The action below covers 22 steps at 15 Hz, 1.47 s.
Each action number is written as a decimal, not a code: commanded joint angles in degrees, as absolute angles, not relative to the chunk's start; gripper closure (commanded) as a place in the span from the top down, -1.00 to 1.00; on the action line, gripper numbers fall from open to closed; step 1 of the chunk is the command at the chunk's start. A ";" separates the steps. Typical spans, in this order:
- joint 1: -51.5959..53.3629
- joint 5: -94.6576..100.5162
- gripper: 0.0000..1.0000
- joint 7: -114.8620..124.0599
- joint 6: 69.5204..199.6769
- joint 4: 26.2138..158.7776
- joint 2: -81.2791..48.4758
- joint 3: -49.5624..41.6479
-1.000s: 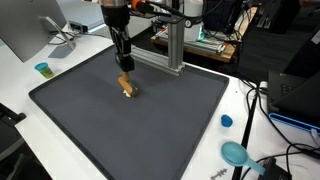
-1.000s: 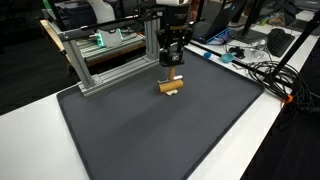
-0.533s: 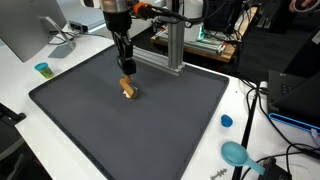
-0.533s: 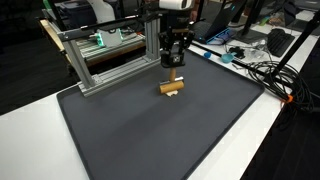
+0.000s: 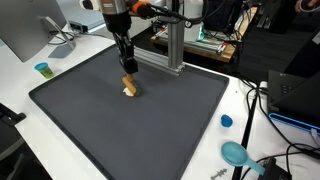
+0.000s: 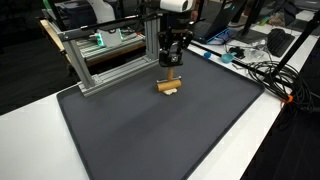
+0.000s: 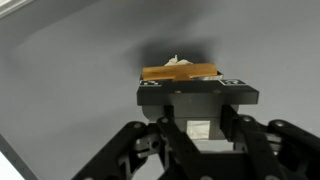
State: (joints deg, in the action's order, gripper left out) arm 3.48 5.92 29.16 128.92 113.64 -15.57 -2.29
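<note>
My gripper (image 5: 126, 70) hangs over the far left part of the dark mat (image 5: 150, 125). A small tan wooden roller (image 5: 128, 88) with a white bit under it sits right at the fingertips, low over the mat. It also shows in an exterior view (image 6: 170, 86) under the gripper (image 6: 172, 66). In the wrist view the roller (image 7: 180, 72) lies just beyond the fingertips, and the gripper (image 7: 197, 95) looks closed on it, with the jaws about half open. The contact itself is hidden.
A metal frame (image 6: 110, 60) stands on the mat's far edge close behind the gripper. A small blue-topped cup (image 5: 42, 69) stands off the mat. A blue cap (image 5: 226, 121) and a teal scoop (image 5: 236, 153) lie on the white table with cables (image 5: 262, 100).
The gripper and the roller have shifted very slightly downward. Nothing else has moved.
</note>
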 commanded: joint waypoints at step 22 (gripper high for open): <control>2.66 8.15 -0.57 -15.70 114.06 108.22 -7.54 1.68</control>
State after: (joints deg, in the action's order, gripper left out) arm 3.10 6.23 -9.09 118.21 114.73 -2.01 1.34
